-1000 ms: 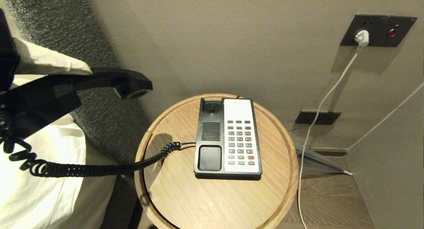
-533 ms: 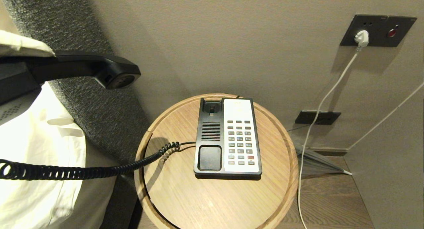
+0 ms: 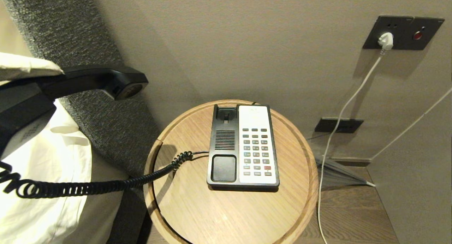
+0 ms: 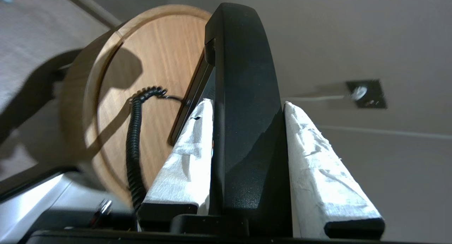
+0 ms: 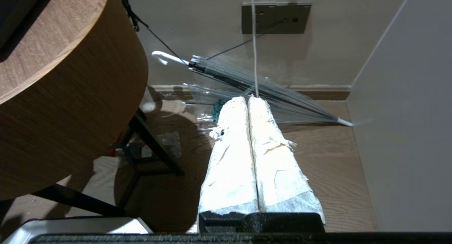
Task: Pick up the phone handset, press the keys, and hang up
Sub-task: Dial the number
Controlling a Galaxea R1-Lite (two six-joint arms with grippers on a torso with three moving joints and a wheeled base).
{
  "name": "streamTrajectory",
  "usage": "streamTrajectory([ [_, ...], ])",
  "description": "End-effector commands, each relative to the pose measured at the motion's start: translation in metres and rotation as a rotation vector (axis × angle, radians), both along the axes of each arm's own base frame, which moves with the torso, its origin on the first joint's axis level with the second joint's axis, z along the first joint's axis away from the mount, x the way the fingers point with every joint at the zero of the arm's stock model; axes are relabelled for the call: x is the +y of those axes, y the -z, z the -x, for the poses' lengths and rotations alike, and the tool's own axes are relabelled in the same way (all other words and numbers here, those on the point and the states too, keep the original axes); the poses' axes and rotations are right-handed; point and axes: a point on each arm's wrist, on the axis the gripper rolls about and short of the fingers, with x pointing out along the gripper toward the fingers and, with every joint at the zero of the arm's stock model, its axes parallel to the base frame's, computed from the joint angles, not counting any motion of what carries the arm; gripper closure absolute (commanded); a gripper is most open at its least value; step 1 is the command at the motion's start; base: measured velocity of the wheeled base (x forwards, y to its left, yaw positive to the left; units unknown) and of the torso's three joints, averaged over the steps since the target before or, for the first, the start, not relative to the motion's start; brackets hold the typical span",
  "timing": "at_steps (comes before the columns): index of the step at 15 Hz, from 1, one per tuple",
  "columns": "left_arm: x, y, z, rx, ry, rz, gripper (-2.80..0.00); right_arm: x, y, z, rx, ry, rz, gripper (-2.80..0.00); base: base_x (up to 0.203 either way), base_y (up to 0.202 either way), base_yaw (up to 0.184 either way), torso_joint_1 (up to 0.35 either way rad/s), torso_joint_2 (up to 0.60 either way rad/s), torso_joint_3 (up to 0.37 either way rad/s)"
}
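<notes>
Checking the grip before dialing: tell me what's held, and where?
The left gripper clamps the phone handset across its middle; the right gripper holds nothing.

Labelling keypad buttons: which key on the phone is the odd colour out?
The red key, rightmost in the second row from the bottom of the keys; every other button is dark grey.
</notes>
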Motion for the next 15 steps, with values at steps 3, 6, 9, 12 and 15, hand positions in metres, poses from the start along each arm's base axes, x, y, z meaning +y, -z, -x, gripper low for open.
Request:
streamTrajectory([
  [3,0.003,0.011,-0.006,-0.082,-0.058,0.082,0.0,0.0,0.0,0.0,0.001,0.001,0.001,0.0,0.0,0.0,0.0,0.0,0.0,0.0],
  [6,0.014,0.007,-0.002,-0.081,-0.096,0.174,0.0,0.0,0.0,0.0,0.001,0.001,-0.001,0.0,0.0,0.0,0.0,0.0,0.0,0.0],
  [9,0.026,0.012,0.011,-0.092,-0.114,0.216,0.0,0.0,0.0,0.0,0.001,0.001,-0.001,0.0,0.0,0.0,0.0,0.0,0.0,0.0],
  [12,0.036,0.026,0.027,-0.082,-0.094,0.248,0.0,0.0,0.0,0.0,0.001,0.0,-0.001,0.0,0.0,0.0,0.0,0.0,0.0,0.0],
  [15,0.036,0.032,0.03,-0.097,-0.041,0.269,0.0,0.0,0.0,0.0,0.001,0.001,-0.001,0.0,0.0,0.0,0.0,0.0,0.0,0.0],
])
